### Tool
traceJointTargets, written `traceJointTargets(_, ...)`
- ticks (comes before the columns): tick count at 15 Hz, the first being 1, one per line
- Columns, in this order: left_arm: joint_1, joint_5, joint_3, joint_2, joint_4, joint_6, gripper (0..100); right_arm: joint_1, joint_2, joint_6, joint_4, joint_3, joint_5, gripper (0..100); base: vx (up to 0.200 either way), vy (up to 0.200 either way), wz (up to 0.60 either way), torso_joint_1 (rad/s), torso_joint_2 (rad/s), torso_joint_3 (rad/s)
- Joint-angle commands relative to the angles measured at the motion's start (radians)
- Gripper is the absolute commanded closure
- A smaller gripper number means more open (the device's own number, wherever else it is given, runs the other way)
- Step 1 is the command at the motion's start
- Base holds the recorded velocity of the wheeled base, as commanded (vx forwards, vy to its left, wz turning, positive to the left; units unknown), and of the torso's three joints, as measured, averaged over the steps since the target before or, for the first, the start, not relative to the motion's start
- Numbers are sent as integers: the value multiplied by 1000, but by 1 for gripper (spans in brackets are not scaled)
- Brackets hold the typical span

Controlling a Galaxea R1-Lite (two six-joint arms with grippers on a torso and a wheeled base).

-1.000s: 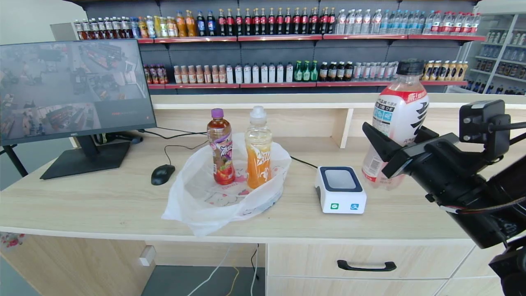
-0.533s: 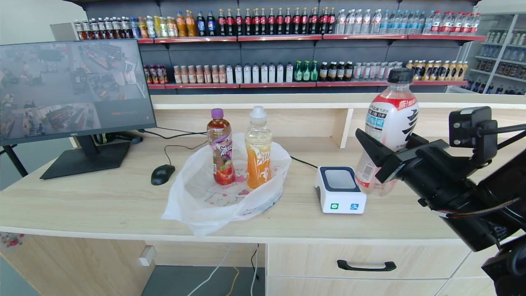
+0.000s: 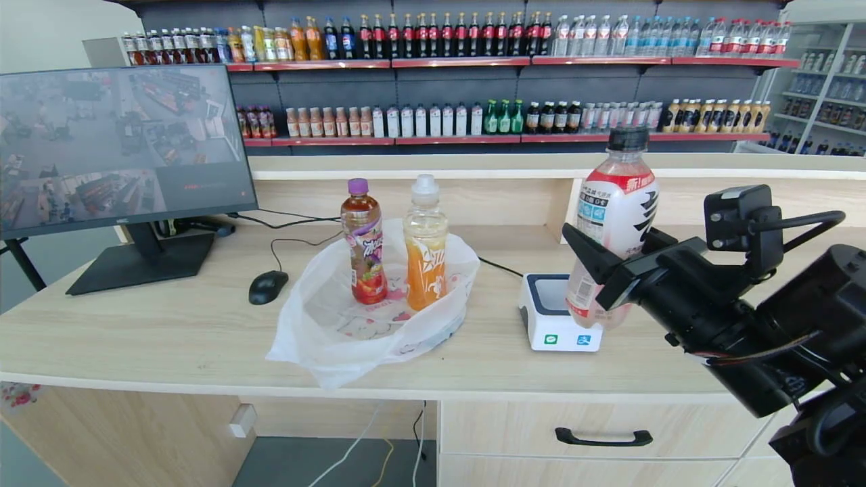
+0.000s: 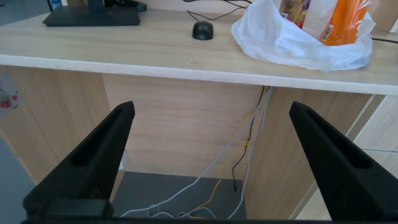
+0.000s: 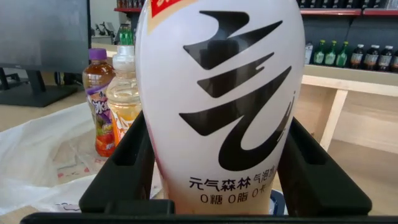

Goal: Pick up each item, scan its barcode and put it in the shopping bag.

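A: Right gripper [image 3: 616, 247], state?

B: Clamped across the lower belly of the white-labelled bottle [image 3: 612, 196], which is upright and held just over the scanner [image 3: 551, 325] on the worktop [image 3: 169, 331].

A: Handling?

B: Judged, not measured: it looks full, so hefty. Thin plastic wall will yield to squeeze and the film label is slick. Grip on the broad body is sound; avoid cap and neck.

A: Left gripper [image 4: 211, 143]?

B: Jaws apart, empty, low before the worktop edge. Shopping bag [image 3: 325, 331] is limp and open, with a purple-capped bottle [image 3: 364, 243] and an orange bottle [image 3: 425, 250] standing inside.
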Motion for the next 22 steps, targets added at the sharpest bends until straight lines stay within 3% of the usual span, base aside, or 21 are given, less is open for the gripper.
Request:
traceJointTargets(1, 0, 0, 0, 0, 0, 0, 0, 0, 12, -1, -1, 0, 0, 100, 0, 200, 0, -2, -2, 2)
traceJointTargets(18, 0, 0, 0, 0, 1, -1, 0, 0, 6, 0, -1, 1, 0, 100, 0, 200, 0, 2, 3, 3)
traceJointTargets(22, 0, 0, 1, 0, 0, -1, 0, 3, 35, 0, -1, -36, 0, 100, 0, 0, 0, 0, 0, 0)
